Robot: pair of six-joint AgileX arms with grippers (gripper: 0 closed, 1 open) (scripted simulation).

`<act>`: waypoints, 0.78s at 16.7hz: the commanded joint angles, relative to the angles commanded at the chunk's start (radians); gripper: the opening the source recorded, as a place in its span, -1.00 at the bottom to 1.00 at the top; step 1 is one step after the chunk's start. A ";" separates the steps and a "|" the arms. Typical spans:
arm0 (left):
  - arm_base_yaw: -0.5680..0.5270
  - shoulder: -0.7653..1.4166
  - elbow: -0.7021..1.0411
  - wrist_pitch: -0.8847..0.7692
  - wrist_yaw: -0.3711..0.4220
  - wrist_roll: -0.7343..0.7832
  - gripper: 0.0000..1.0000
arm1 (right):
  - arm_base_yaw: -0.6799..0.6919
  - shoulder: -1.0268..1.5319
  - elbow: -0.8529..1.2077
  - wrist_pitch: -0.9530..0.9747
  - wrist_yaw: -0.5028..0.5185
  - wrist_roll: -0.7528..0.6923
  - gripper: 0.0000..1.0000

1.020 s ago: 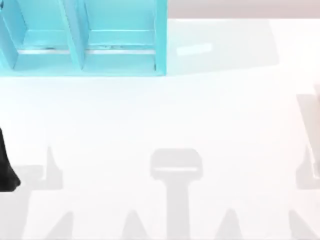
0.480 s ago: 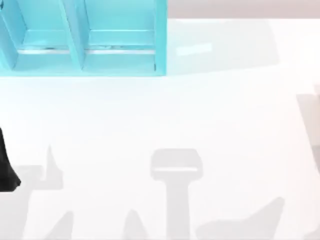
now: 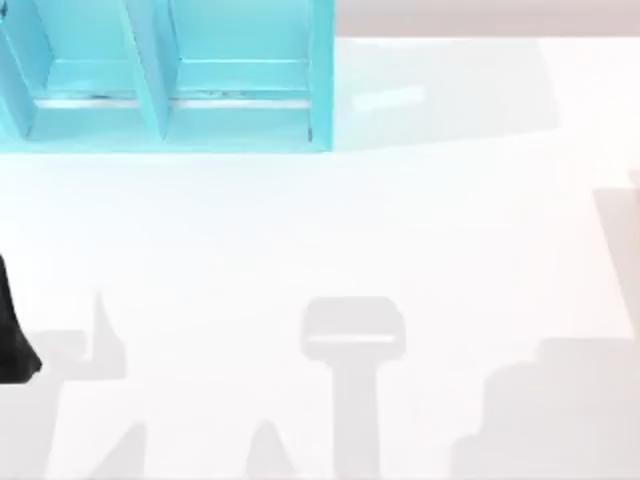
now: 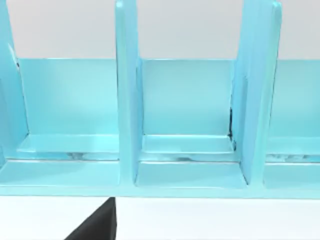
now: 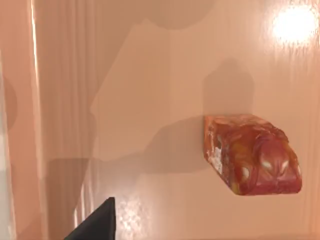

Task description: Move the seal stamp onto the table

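The seal stamp (image 5: 252,154), a small amber-orange block with a darker red rounded top, lies on its side on a glossy pale orange surface (image 5: 150,75) in the right wrist view. A black part of my right gripper (image 5: 96,223) sits at that view's edge, well apart from the stamp and not touching it. The white table (image 3: 330,230) spreads across the top view. My left arm (image 3: 14,335) is parked at the table's left edge. A black part of my left gripper (image 4: 97,225) faces the shelf.
A turquoise-blue shelf unit (image 3: 170,80) with open compartments (image 4: 187,107) stands at the table's back left. Grey shadows of the arms and the camera stand fall across the front of the table (image 3: 540,410).
The shadow at the table's front right has grown from thin spikes into a broad blocky patch. The left arm has not moved.
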 joint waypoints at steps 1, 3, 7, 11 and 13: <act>0.000 0.000 0.000 0.000 0.000 0.000 1.00 | -0.019 0.064 0.048 -0.044 0.000 -0.018 1.00; 0.000 0.000 0.000 0.000 0.000 0.000 1.00 | -0.050 0.169 0.127 -0.117 0.000 -0.048 1.00; 0.000 0.000 0.000 0.000 0.000 0.000 1.00 | -0.080 0.260 0.203 -0.187 0.000 -0.077 1.00; 0.000 0.000 0.000 0.000 0.000 0.000 1.00 | -0.075 0.256 0.200 -0.184 0.001 -0.076 1.00; 0.000 0.000 0.000 0.000 0.000 0.000 1.00 | -0.077 0.253 0.195 -0.178 0.001 -0.076 1.00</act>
